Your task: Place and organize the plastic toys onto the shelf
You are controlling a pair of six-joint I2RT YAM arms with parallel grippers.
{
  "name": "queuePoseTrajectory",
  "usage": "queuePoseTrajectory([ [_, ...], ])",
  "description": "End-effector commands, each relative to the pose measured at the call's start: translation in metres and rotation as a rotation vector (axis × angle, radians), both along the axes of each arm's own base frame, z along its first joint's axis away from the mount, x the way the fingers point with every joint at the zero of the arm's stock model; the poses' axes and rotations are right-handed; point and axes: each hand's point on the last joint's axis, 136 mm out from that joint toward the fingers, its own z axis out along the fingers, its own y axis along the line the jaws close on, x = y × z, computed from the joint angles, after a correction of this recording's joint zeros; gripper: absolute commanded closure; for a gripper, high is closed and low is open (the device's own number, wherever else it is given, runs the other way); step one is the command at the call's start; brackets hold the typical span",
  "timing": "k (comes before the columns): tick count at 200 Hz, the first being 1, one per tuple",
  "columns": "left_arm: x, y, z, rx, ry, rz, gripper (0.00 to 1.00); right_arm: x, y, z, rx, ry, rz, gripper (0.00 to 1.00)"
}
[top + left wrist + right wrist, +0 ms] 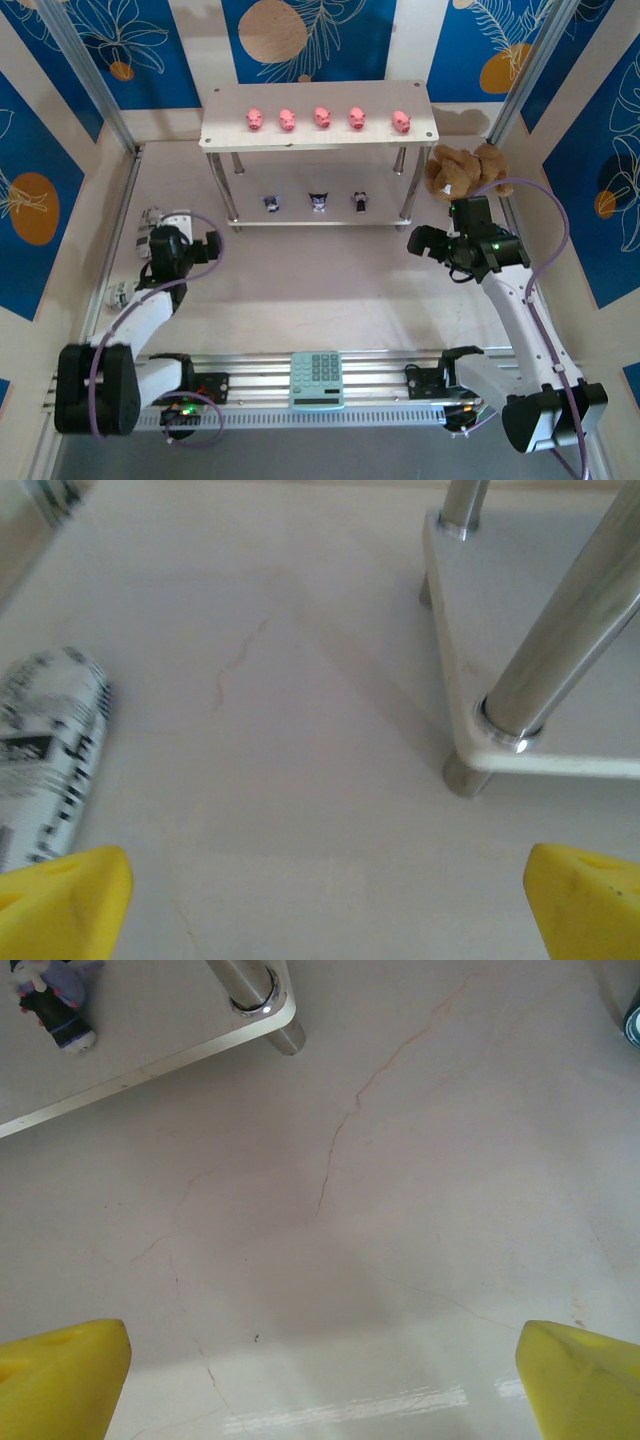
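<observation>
Plainly, the left pincer (325,905) stands released, its yellow fingertips (65,900) spread wide over bare counter (280,730) and grasping nothing. Just to its left lies a silver cylinder with black print (50,750); ahead to the right is a corner of the shelf's lower board (530,660) with a metal leg (560,630) rising from it. The right pincer (320,1385) is likewise released and empty above the veined counter, near the other front corner of that board, where one dark figurine (55,1000) stands. From above, the shelf (225,135) carries five pink pigs (322,117) in a row on its top, and three dark figurines (318,201) spaced along the lower level. A brown plush bear (460,168) sits beside the shelf's right end, and a calculator (316,378) rests between the arm bases.
</observation>
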Motion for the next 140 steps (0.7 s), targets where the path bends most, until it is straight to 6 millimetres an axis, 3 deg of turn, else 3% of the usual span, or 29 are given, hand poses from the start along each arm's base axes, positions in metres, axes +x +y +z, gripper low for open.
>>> queuePoseTrajectory([
  [1,0.024,-0.008,0.020,0.007,-0.186,-0.062,0.00,0.002,0.001,0.003,0.022,-0.021,-0.013,0.01],
  [58,0.026,-0.006,-0.016,0.052,-0.282,-0.053,0.00,-0.003,-0.006,0.011,-0.019,-0.088,-0.036,0.01],
  [91,0.033,-0.018,-0.019,0.066,-0.246,-0.114,0.00,-0.004,-0.007,0.020,-0.028,-0.159,-0.039,0.01],
  [140,0.034,-0.031,-0.020,0.094,-0.231,-0.176,0.00,0.009,-0.004,0.017,-0.034,-0.216,-0.019,0.01],
])
